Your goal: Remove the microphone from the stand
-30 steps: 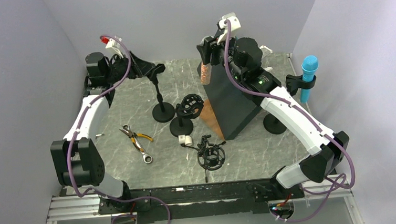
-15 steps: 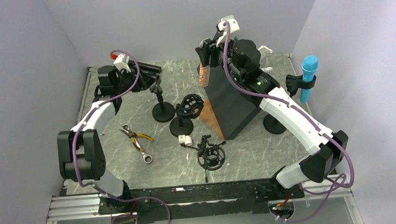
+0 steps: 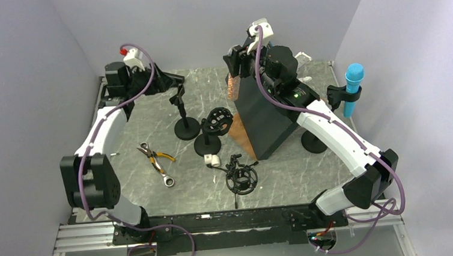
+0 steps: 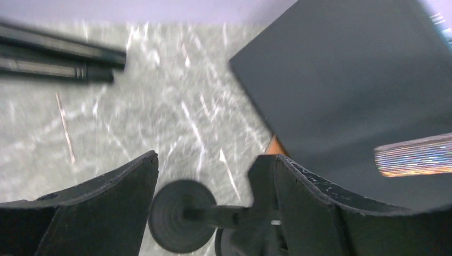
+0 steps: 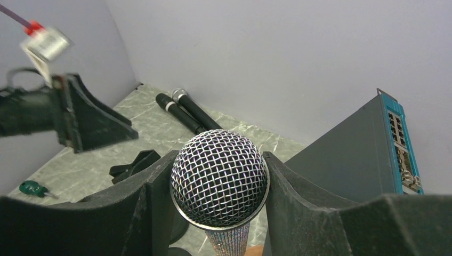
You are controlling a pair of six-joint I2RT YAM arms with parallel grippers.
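A microphone (image 5: 219, 178) is clamped by its mesh head in the right gripper (image 5: 216, 160), well apart from the stand (image 3: 186, 129) under the left gripper (image 4: 209, 157), whose jaws are parted; the round head could be squeezed out and dropped.

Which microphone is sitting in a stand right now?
The blue microphone, held in the clip at the right edge. The glittery microphone is in the right gripper; two black microphones lie flat by the back wall.
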